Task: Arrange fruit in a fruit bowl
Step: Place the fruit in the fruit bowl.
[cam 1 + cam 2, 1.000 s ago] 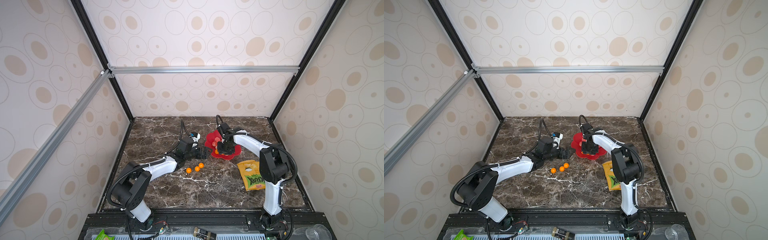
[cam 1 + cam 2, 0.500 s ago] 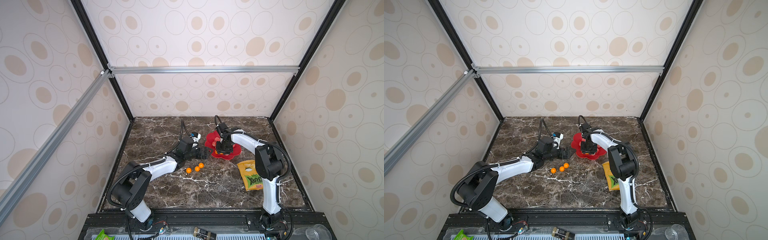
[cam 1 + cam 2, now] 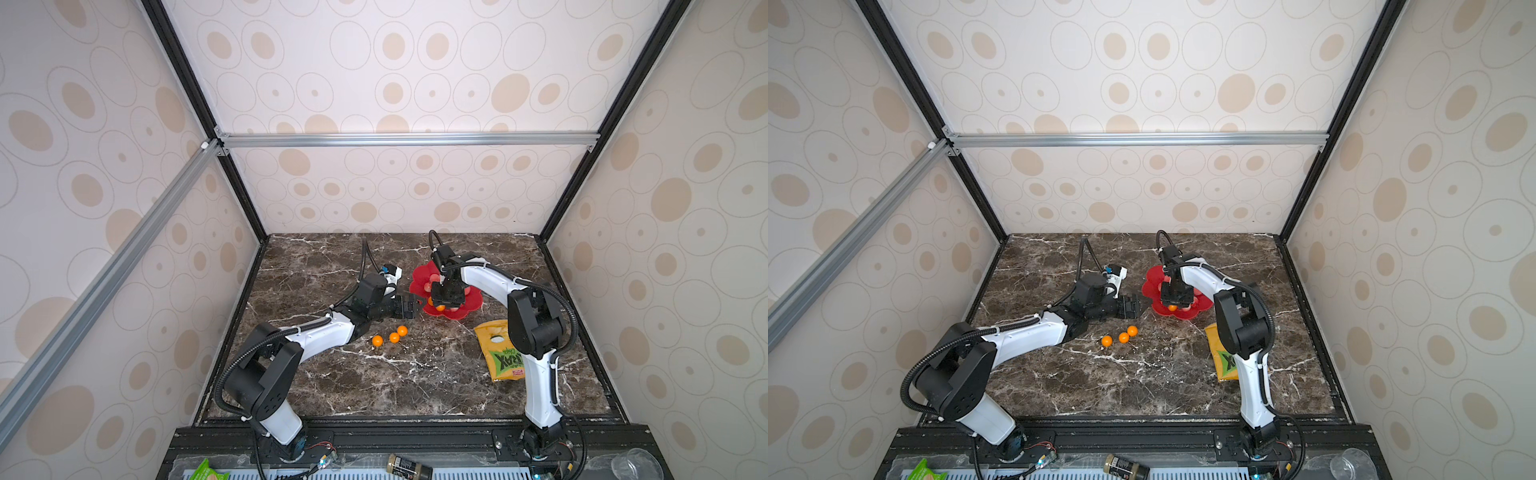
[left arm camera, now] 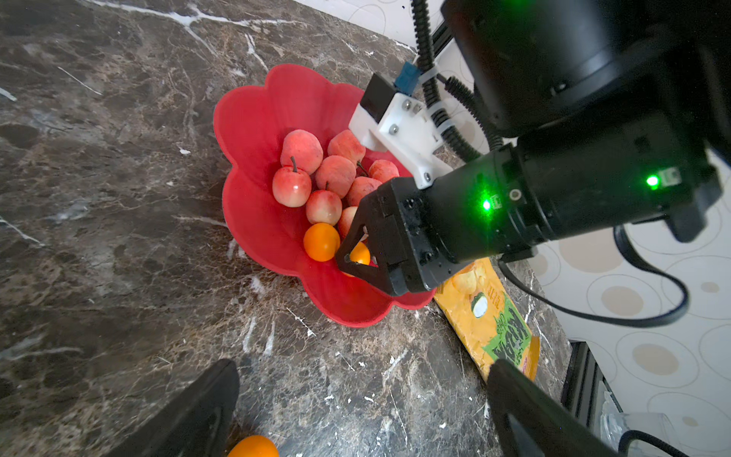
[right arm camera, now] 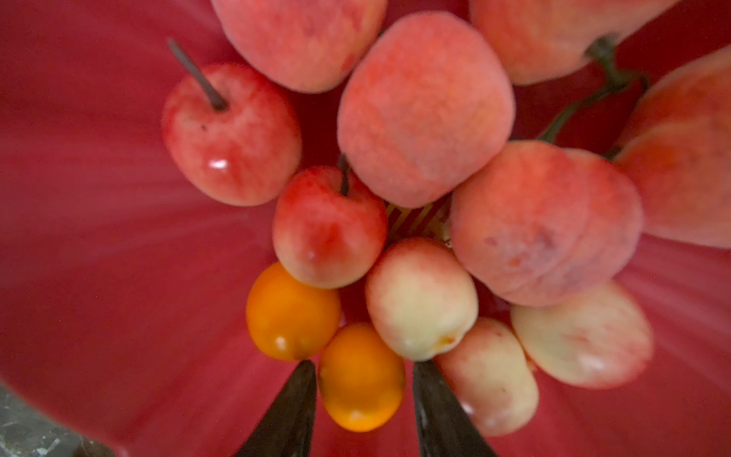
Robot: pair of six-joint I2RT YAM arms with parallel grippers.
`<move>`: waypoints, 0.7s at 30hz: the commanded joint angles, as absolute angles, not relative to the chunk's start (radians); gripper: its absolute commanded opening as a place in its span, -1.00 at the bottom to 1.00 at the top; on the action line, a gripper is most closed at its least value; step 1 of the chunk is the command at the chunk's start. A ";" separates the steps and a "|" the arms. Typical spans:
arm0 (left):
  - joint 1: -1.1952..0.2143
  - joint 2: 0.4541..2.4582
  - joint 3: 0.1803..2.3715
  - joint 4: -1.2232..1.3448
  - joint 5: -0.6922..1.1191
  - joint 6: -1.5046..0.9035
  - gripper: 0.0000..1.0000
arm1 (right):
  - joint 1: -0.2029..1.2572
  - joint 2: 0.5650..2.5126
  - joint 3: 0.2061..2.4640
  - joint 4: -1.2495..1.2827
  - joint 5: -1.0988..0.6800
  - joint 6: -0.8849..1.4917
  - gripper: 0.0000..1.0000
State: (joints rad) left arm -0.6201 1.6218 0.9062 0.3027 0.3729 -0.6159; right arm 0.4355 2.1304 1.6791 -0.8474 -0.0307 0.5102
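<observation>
Right gripper [image 5: 362,368] is down inside the fruit bowl [image 4: 253,118], its jaws narrow and standing one on each side of an orange tangerine [image 5: 360,395]. A sliver of red shows between the fruit and one finger, so this reads as a loose bracket and not a firm pinch. That tangerine lies on the bowl's sloping wall toward 6 o'clock in both top views. It touches a second tangerine [image 5: 290,312] and sits just beside the pink peach-like fruit [image 4: 336,174] heaped over the centre.

The step in hand looks like the release. To do it well, the jaws should spread further until both fingers are clearly free. The lift should then go straight up and out, not sideways. A sideways drag would likely roll the smooth tangerine or knock the pale fruit that one fingertip is crowding.

At 7 o'clock of the bowl, three loose tangerines [image 3: 394,337] lie on the marble table [image 4: 99,198], not yet collected. The left gripper [image 4: 362,366] hangs wide open and empty at the bowl's 9 o'clock, near the rim. The rising right arm should keep clear of it. A yellow snack bag [image 4: 490,320] lies at 5 o'clock and has no part in this.
</observation>
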 commanded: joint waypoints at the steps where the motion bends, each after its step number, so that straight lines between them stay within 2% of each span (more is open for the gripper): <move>1: -0.628 1.619 0.923 0.330 0.377 -0.598 0.97 | 0.429 2.154 1.694 -0.873 -0.034 0.512 -0.08; 10: -0.629 1.612 0.917 0.332 0.376 -0.600 0.97 | 0.429 2.133 1.695 -0.879 -0.030 0.512 -0.06; 21: -0.628 1.562 0.927 0.255 0.342 -0.586 0.97 | 0.430 2.000 1.648 -0.893 0.001 0.502 -0.03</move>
